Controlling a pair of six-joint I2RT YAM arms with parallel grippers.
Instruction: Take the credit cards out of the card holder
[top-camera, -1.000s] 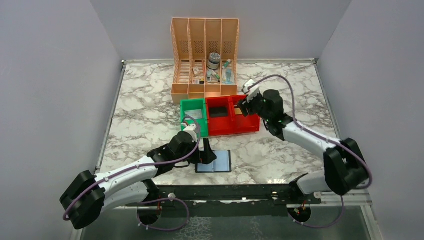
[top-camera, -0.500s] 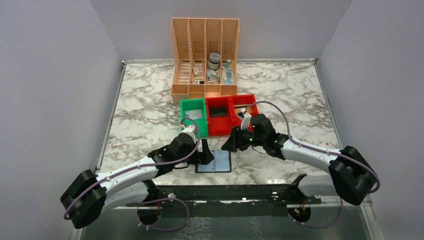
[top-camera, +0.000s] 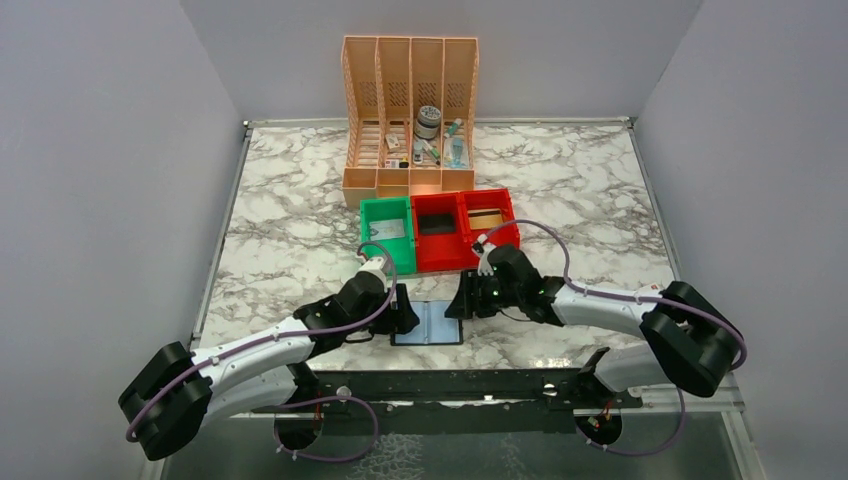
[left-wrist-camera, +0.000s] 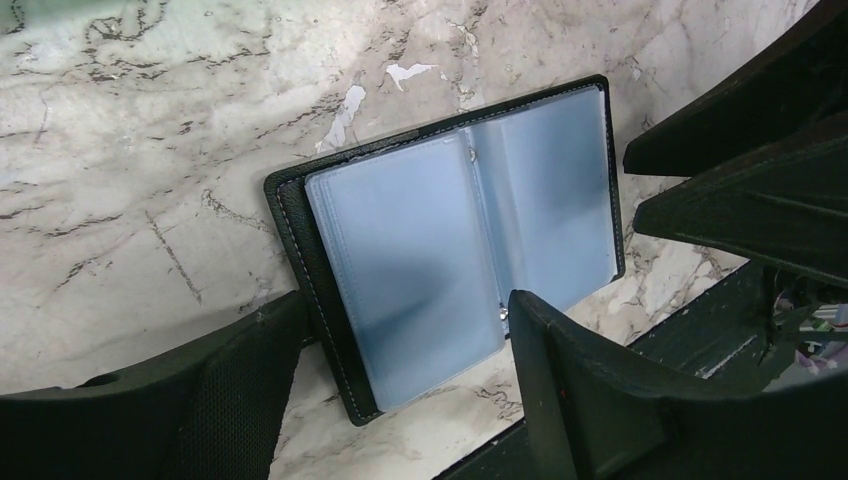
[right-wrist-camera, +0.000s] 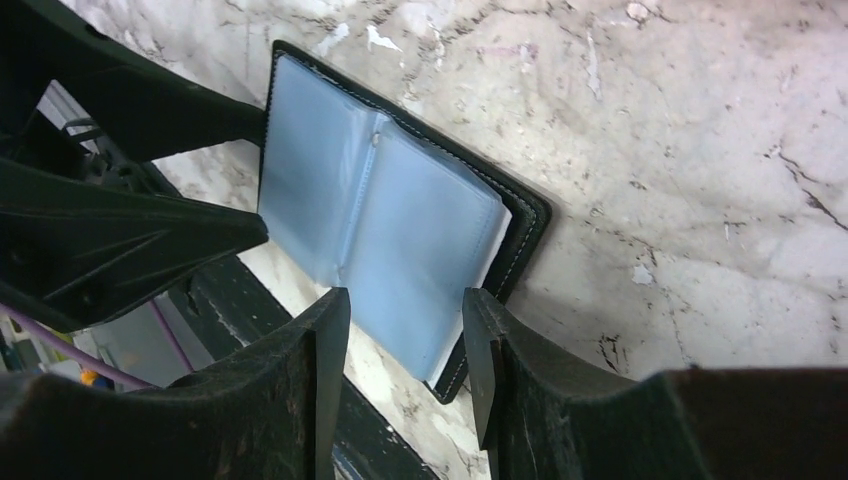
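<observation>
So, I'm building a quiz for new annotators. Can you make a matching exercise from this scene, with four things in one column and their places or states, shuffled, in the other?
Things
1. card holder
2. green bin
3. peach file organiser
4. right gripper

Places or states
A. at the back of the table
B. directly left of the red bin
C. jaws apart at the card holder's right side
D. lying open, pale blue sleeves up

Pairs: 1-D, 2-B, 3-A, 4-C
</observation>
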